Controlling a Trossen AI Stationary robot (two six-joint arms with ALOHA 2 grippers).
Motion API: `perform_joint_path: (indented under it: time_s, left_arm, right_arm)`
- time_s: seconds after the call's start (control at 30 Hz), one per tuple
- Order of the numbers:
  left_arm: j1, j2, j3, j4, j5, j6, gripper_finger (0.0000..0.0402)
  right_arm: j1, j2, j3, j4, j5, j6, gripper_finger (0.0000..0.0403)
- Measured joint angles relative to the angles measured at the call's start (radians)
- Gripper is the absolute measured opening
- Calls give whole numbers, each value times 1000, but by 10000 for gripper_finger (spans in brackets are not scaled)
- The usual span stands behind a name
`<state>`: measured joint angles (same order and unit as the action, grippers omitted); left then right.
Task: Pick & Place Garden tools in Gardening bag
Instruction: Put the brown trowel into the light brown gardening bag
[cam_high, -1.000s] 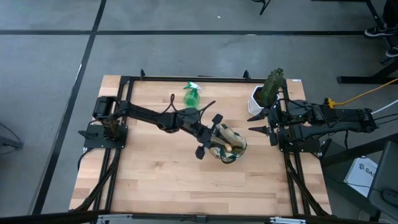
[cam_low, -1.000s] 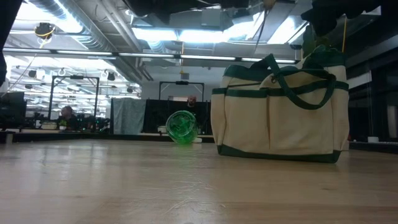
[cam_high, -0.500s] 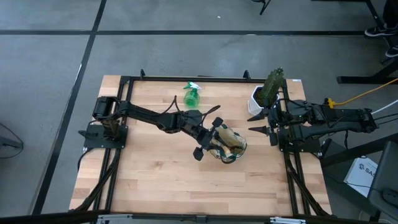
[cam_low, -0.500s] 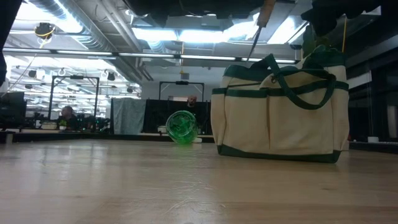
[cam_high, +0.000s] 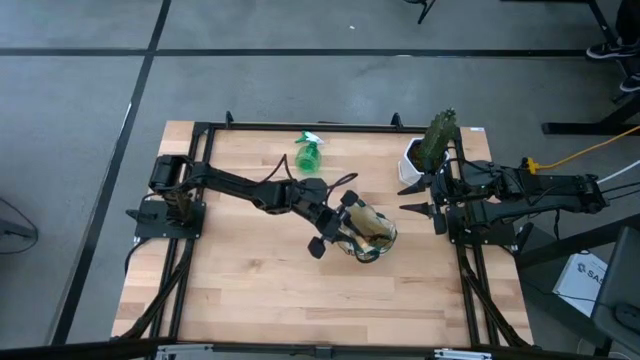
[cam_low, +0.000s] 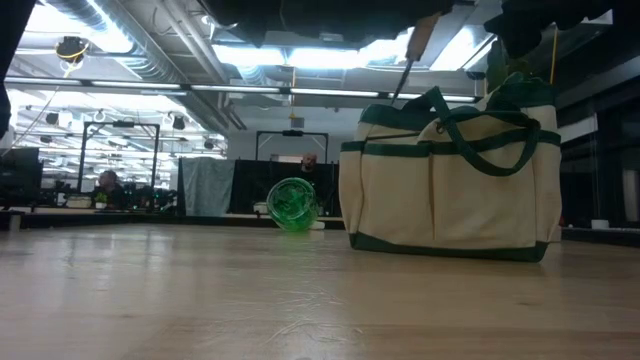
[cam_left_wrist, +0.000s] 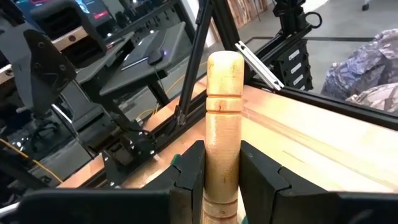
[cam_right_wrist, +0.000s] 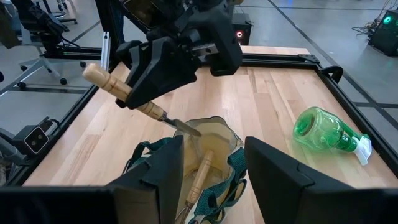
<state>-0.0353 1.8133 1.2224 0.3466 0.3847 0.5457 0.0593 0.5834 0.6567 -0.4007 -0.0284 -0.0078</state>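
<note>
Hand fork (cam_right_wrist: 134, 99): left pincer (cam_left_wrist: 222, 177) clamped on its wooden handle, tines entering gardening bag (cam_right_wrist: 211, 155) mid-worktop. Likely light, rigid; handle is best hold. Right pincer (cam_right_wrist: 211, 186) partly open, idle.

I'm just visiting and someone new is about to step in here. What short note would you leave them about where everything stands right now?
Left gripper: shut on a wooden-handled garden tool, its metal end dipping into the open top of the beige canvas bag with green trim, mid-table.
Right gripper: open, empty, waiting at the table's right edge beside the white pot with a green plant.
Done: another wooden-handled tool already stands in the bag.
Left: release the held tool into the bag, then fetch the green plastic spray bottle, lying on its side near the table's far edge. Another tool in the bag can be seen.
</note>
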Motion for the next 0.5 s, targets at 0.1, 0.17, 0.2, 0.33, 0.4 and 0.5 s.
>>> perform_joint_path:
  time_s: [0.1,0.17,0.2,0.33,0.4,0.5]
  left_arm:
    - [4,0,0,-7,33,19,73]
    - [13,0,0,-11,95,26,73]
    - [18,2,0,-9,124,22,73]
    - [37,10,0,-11,168,-14,73]
    - [45,14,0,-2,168,-23,73]
    - [47,18,-1,-6,168,-23,73]
  right_arm:
    - [0,0,0,0,0,0,172]
    - [0,0,0,0,0,0,172]
    - [0,0,0,0,0,0,172]
    - [0,0,0,0,0,0,172]
    - [0,0,0,0,0,0,172]
    - [0,0,0,0,0,0,172]
